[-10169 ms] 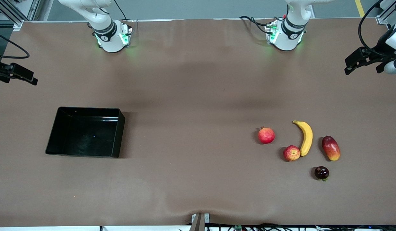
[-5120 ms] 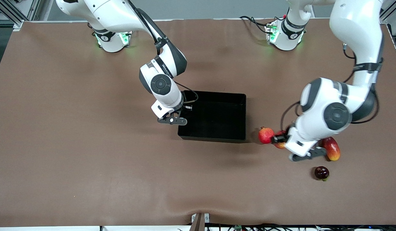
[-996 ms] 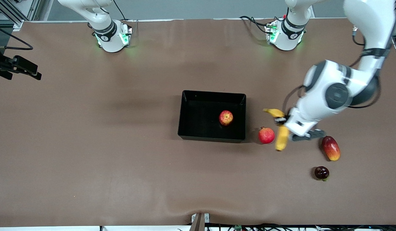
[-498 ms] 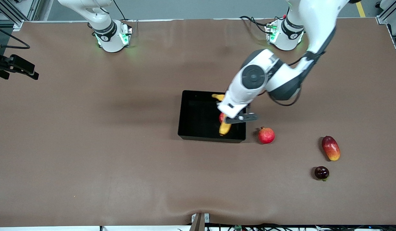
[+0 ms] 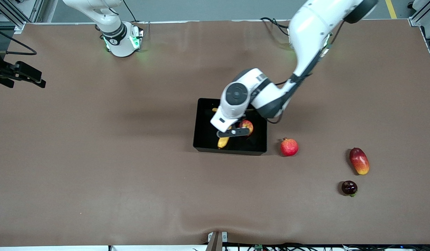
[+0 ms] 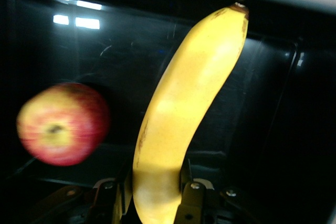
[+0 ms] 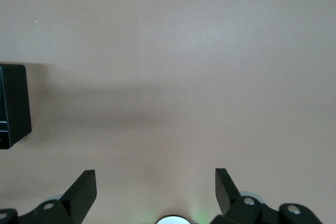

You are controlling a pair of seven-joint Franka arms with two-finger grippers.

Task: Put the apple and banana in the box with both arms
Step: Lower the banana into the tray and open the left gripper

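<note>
The black box [image 5: 229,151] stands in the middle of the table. The apple [image 5: 246,126] lies in it, toward the left arm's end. My left gripper [image 5: 226,129] is down in the box, shut on the banana [image 5: 223,141], which hangs beside the apple. In the left wrist view the banana [image 6: 184,108] sticks out from between the fingers of the left gripper [image 6: 157,195], with the apple [image 6: 62,124] beside it and the box's wall [image 6: 294,145] around. My right gripper [image 5: 23,72] waits, open and empty, over the right arm's end of the table; it also shows in the right wrist view [image 7: 156,184].
A pomegranate [image 5: 289,146] lies just outside the box toward the left arm's end. A mango [image 5: 359,160] and a small dark fruit [image 5: 349,187] lie farther that way. A corner of the box [image 7: 11,103] shows in the right wrist view.
The left arm has carried the banana from over the pomegranate into the box, past the apple. Before that the box came to the table's middle and the apple went in.
</note>
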